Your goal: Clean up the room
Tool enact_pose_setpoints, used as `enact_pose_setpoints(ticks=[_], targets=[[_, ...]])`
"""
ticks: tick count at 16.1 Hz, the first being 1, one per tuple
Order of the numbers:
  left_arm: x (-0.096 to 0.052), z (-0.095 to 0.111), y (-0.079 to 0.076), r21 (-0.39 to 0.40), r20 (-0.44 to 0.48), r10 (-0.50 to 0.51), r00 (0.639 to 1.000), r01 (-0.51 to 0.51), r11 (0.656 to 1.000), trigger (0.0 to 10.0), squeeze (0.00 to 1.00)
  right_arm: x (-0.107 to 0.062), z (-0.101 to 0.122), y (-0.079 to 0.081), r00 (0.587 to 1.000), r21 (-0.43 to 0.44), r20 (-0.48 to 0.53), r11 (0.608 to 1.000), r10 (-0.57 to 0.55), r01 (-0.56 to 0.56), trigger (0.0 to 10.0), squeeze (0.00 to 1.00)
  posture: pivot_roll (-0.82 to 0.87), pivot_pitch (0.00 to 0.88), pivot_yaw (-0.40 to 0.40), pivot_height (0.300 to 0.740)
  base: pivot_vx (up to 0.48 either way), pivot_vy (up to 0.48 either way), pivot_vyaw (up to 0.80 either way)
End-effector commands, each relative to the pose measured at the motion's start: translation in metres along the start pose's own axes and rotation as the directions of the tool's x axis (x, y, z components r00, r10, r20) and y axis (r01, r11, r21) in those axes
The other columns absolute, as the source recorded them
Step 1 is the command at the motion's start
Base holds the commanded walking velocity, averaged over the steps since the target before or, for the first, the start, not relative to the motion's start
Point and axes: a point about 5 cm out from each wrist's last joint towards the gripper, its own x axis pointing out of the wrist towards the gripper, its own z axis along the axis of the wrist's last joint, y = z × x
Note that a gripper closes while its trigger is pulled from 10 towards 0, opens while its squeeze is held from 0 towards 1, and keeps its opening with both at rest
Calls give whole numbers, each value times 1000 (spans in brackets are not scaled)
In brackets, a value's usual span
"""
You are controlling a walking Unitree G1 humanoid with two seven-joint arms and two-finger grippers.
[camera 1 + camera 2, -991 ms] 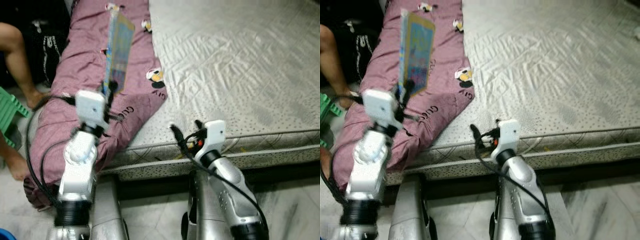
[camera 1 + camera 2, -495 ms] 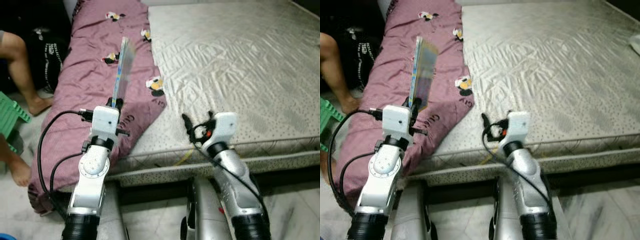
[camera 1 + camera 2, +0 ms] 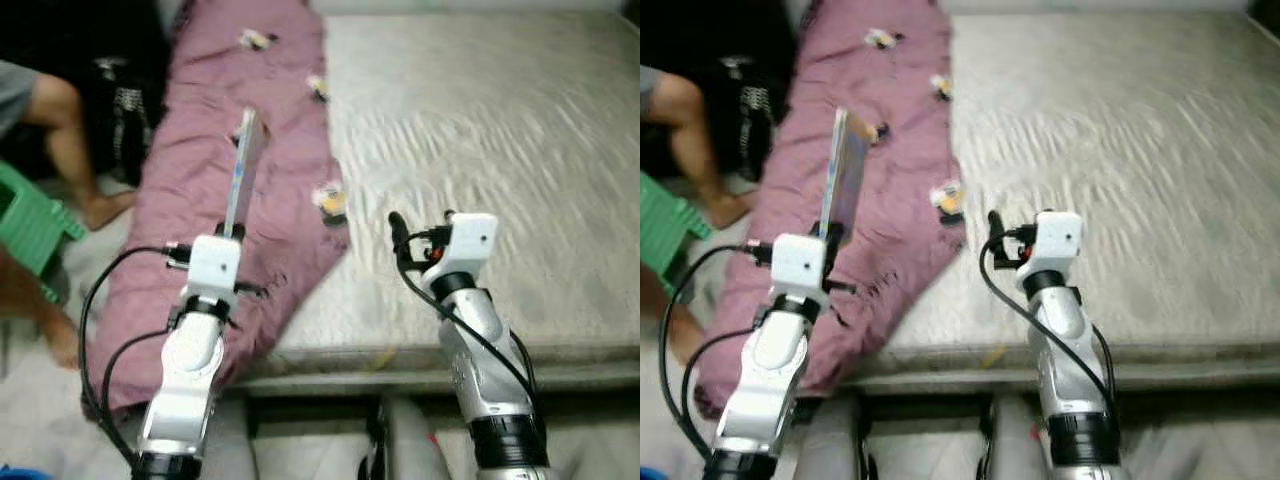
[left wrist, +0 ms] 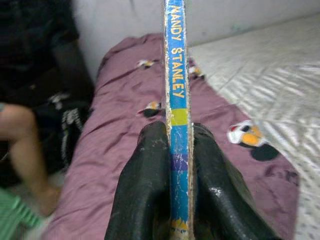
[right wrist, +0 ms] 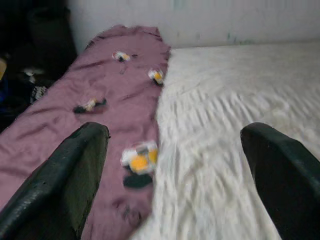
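My left gripper [image 3: 233, 232] is shut on a thin blue book [image 3: 243, 168], held upright on its edge over the purple blanket [image 3: 210, 170]. In the left wrist view the book's spine [image 4: 176, 95] reads "Mandy Stanley" and sits clamped between the two black fingers [image 4: 145, 185]. My right gripper [image 3: 420, 222] is open with nothing in it, raised over the near part of the grey mattress [image 3: 500, 150]. Its wide-spread fingers [image 5: 70, 175] frame the blanket [image 5: 115, 100] and mattress [image 5: 220, 115] in the right wrist view.
The purple blanket with cartoon patches lies along the bed's left side and hangs off the near corner. A person's bare legs [image 3: 70, 130] are at the left beside a green stool [image 3: 30, 215]. The bed's front edge [image 3: 450, 355] runs just before me.
The camera has lifted and shifted, so the bed sits lower in view. Both arms rose; the book turned from showing its cover to edge-on and stays in the left gripper.
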Motion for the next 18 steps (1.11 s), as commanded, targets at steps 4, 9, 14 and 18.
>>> enact_pose_setpoints(ticks=[4,9,14,18], targets=[[3,10,-3,7,41,-9,999,8,1000,10000,0,-1,-1,-6,999,-18,3,999,-33,33,10000,0,-2,12,-5,740,0,0,0],[1,8,-6,-7,26,-23,999,23,1000,10000,0,-8,-5,-9,999,-29,-13,999,-45,45,10000,0,-7,17,0,740,0,0,0],[-1,7,-7,11,11,-11,1000,11,1000,10000,0,-9,-7,-9,999,-35,-21,998,-48,48,10000,0,-6,20,-2,740,0,0,0],[-3,6,-9,-10,5,-21,1000,21,1000,10000,0,-11,-9,-9,998,-24,-37,998,-60,60,10000,0,-8,24,-3,740,0,0,0]])
